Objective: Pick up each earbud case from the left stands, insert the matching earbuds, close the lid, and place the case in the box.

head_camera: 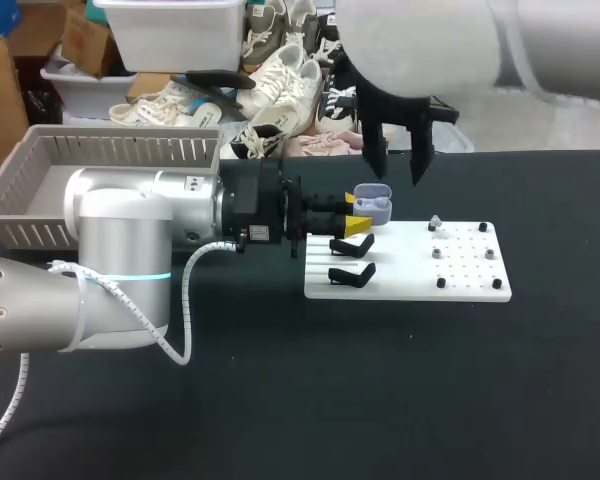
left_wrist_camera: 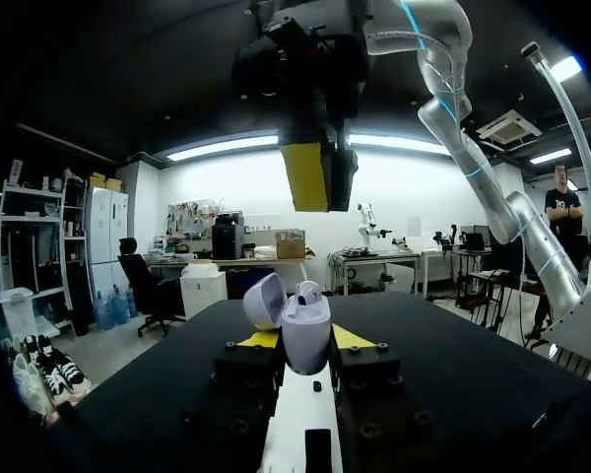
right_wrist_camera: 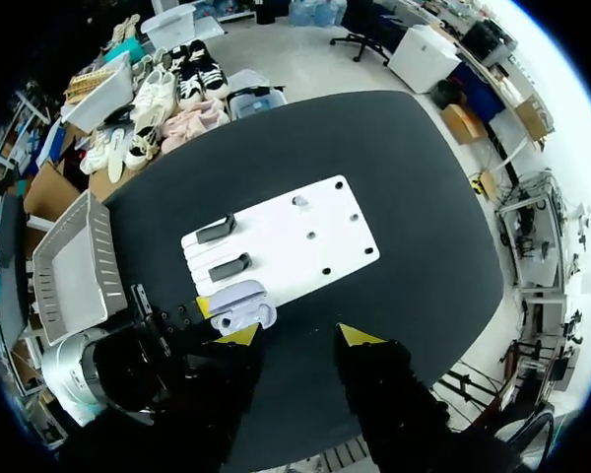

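Two risks stand out. The case is clamped by its lower body between the yellow tips of the left gripper, at the left end of the board, with its lid thrown open; whether it has been lifted clear of its stand cannot be told. Only a narrow band of the rounded shell is held, so the case could be twisted or squeezed out if it were pressed off-centre from above, and then dropped onto the table. The right gripper hangs released and empty above the case, while an earbud lies well apart, toward the board's other end. So small and smooth a piece could be pinched askew or flicked away, and if it were seated the wrong way round the lid would not shut fully. The open lid could also be struck by fingers brought down beside it. A collision between the two grippers is to be guarded against, since both must be worked in the same tight spot.
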Action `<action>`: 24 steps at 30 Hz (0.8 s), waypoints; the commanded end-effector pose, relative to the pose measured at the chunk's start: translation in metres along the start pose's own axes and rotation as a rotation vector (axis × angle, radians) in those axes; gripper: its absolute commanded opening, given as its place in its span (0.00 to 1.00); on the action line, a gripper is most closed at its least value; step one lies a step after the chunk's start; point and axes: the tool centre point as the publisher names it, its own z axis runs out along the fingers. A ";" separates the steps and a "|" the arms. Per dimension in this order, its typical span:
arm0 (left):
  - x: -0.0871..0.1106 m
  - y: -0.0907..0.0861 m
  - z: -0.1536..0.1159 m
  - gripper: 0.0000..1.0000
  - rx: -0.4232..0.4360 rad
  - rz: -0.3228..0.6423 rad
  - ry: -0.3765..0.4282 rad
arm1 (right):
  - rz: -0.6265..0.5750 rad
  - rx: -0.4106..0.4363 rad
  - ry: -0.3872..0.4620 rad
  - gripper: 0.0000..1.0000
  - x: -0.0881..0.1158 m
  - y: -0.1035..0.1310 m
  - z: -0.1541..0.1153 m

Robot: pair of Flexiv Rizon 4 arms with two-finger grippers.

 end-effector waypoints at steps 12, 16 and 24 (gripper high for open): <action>0.001 0.000 0.000 0.00 -0.002 0.001 -0.001 | -0.008 -0.434 -0.107 0.47 -0.058 -0.081 0.036; 0.001 0.000 0.000 0.00 -0.002 0.001 -0.001 | -0.040 -0.492 -0.076 0.51 -0.069 -0.078 0.044; 0.001 0.000 0.000 0.00 -0.002 0.001 -0.001 | -0.085 -0.434 -0.050 0.47 -0.085 -0.050 0.071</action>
